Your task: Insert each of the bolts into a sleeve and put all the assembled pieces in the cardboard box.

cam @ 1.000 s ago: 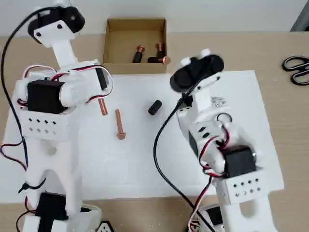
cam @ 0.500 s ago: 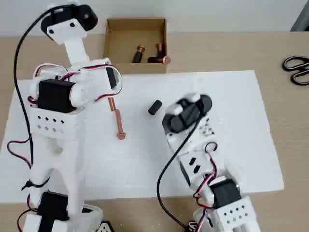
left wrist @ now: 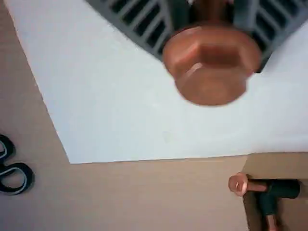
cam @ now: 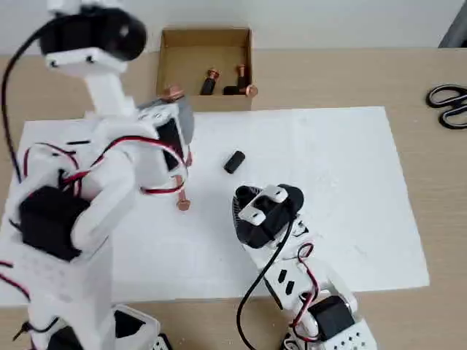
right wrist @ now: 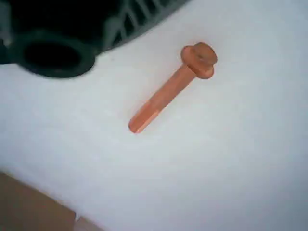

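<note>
Wooden bench [cam: 350, 73] across the whole high view, with a white sheet [cam: 343, 189] spread over its middle; sheet's near-left part hidden under the arms. Left arm [cam: 95, 189] tall over the left side of the sheet, covering much of it. Left tool [left wrist: 211, 12] clamped on a copper bolt [left wrist: 211, 67], head outward, shank mostly hidden between the ribbed jaws; held above the sheet, just on the near side of the box. Right arm [cam: 266, 215] lower, over the middle of the sheet's near half. Right tool [right wrist: 110, 19] cut off at the frame edge: open or closed, cannot tell. Beside it a dark rounded shape [right wrist: 50, 55] with a hole, too close to identify. Cardboard box [cam: 206, 33] at the far edge of the sheet, with assembled pieces [cam: 209, 82] lying toward its near wall; exact count hard to make out. Scissors [cam: 449, 102] far right on the bare bench, cut off by the frame. Loose bolt [right wrist: 168, 89] flat on the sheet between the arms, far end of its shank hidden behind the left arm's wires in the high view. Black sleeve [cam: 233, 162] alone on the sheet, right of the loose bolt, apart from it.
</note>
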Available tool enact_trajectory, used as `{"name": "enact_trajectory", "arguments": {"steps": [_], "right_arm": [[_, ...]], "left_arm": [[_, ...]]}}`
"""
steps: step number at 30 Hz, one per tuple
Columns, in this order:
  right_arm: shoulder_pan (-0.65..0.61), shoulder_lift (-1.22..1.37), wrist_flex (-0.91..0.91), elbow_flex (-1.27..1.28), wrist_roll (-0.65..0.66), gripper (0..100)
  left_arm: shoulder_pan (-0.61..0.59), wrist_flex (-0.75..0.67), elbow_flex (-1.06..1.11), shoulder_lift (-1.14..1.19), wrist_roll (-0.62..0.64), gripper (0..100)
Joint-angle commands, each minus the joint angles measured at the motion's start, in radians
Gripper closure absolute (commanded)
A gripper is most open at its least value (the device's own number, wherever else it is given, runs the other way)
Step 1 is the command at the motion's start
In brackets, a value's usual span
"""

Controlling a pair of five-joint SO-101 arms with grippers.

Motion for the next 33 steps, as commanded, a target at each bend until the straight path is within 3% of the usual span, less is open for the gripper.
{"name": "enact_trajectory", "arguments": {"steps": [1,6,13,16,22,33], "right_arm": [[-0.005,-0.005,-0.021,-0.008,-0.009,99.4],[-0.005,0.004,-0.021,-0.006,-0.087,99.5],[-0.004,0.005,-0.015,-0.003,-0.107,99.5],[-0.004,0.005,-0.022,0.012,-0.107,99.5],[-0.004,0.005,-0.042,0.021,-0.135,99.5],[-0.007,0.005,-0.050,0.021,-0.150,99.5]], "left_arm": [[0.008,-0.104,0.140,-0.028,-0.008,99],[0.008,-0.370,0.334,-0.043,0.032,99],[0.051,-0.563,0.578,-0.212,0.034,99],[0.103,-0.647,0.716,-0.354,0.018,99],[0.114,-0.951,1.106,-0.493,-0.060,99],[0.157,-1.030,1.219,-0.509,-0.057,99]]}}
